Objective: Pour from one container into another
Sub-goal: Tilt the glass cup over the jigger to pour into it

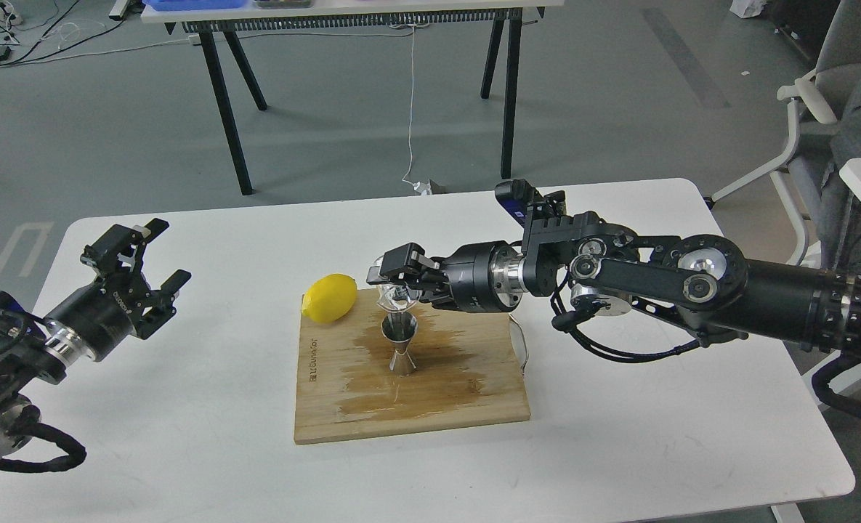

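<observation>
I have the right gripper (394,285) pinching the small glass cup (395,296) tipped directly over the steel jigger (399,343) on the stained cutting board (474,392), so liquid falls in, while the left gripper (152,272) waits spread, far left.

A cutting board (430,392) lies mid-tabletop (619,436). On it, a jigger (399,345) stands centrally; a lemon (329,298) rests at its back-left corner.
</observation>
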You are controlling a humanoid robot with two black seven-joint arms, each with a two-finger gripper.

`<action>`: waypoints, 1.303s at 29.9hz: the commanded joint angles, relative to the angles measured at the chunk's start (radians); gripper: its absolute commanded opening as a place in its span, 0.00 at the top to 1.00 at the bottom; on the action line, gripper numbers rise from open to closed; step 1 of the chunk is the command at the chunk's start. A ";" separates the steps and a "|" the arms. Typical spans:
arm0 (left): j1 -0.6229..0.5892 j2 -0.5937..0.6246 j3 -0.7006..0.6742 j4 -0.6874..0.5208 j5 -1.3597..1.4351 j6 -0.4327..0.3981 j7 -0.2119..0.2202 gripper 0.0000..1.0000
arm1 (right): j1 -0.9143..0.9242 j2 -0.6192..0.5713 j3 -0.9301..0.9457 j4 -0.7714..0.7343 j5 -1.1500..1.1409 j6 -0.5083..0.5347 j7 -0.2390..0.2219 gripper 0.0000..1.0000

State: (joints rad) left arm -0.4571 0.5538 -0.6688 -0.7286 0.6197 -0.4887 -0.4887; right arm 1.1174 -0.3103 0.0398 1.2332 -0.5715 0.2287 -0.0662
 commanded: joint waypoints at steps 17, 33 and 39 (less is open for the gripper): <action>0.000 -0.002 0.002 0.000 0.000 0.000 0.000 0.02 | 0.015 -0.004 -0.043 0.000 -0.117 0.000 0.065 0.73; 0.002 -0.002 0.002 0.000 0.000 0.000 0.000 0.02 | 0.009 -0.004 -0.047 -0.008 -0.186 -0.014 0.111 0.73; 0.002 -0.002 0.002 0.000 0.000 0.000 0.000 0.02 | 0.007 0.000 -0.047 -0.014 -0.188 -0.015 0.114 0.73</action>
State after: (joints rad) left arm -0.4555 0.5522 -0.6673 -0.7286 0.6197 -0.4887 -0.4887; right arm 1.1246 -0.3109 -0.0076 1.2204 -0.7591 0.2134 0.0470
